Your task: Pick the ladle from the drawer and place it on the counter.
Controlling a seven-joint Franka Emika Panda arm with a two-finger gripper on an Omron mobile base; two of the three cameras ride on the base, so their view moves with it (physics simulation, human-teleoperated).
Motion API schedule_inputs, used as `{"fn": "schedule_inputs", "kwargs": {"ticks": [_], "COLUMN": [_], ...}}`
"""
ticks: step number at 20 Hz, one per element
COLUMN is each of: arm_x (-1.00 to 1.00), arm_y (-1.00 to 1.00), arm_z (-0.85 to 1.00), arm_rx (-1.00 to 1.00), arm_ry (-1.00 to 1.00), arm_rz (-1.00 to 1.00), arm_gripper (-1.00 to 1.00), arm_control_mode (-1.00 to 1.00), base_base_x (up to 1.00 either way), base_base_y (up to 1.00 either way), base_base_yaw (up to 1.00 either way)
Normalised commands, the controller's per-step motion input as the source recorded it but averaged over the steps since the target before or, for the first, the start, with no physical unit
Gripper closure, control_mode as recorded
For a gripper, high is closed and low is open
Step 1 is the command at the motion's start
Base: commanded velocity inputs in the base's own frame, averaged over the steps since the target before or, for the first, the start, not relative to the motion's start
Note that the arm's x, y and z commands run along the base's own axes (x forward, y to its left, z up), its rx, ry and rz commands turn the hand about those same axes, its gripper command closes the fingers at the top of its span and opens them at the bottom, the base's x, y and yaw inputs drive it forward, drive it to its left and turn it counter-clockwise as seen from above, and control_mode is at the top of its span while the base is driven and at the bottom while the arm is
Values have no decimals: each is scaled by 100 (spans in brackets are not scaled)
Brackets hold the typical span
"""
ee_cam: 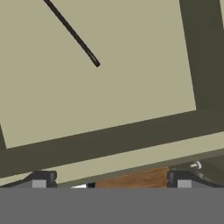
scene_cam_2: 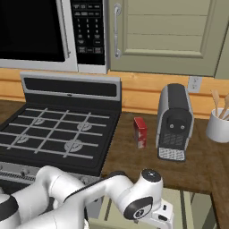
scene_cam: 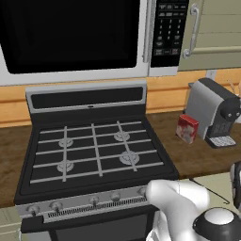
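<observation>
Thin black ladle (ee_cam: 72, 33) handle on pale beige drawer (ee_cam: 100, 78) floor, gripper (ee_cam: 111, 179) spread wide

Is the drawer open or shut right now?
Open: the hand view looks down into the drawer, its pale floor exposed, a thin dark handle lying inside.

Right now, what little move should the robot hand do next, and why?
Probably glide toward the thin dark handle lying in the drawer, likely the ladle's. The gripper is open and empty, above the drawer's near edge, with that handle well ahead of its fingertips.
</observation>
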Motion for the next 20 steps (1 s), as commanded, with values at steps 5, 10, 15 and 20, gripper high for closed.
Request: {"fn": "schedule_inputs", "kwargs": {"ticks": [5,10,15,20], "arm_x": [28,0,-1,-31], "arm_y": [0,-4,-11,-38], "arm_z": [-6,-30,-25,-7], "arm_rx": [0,0,0,0], "arm_ry": [0,3,6,7], "arm_rz": [0,2,1,0], "arm_gripper": [-100,-100,-100,-100], "arm_control_mode": [-100,-100,-100,-100], "base_base_x": [0,0,0,0], "base_base_y": [0,0,0,0], "base_base_yaw": [0,0,0,0]}}
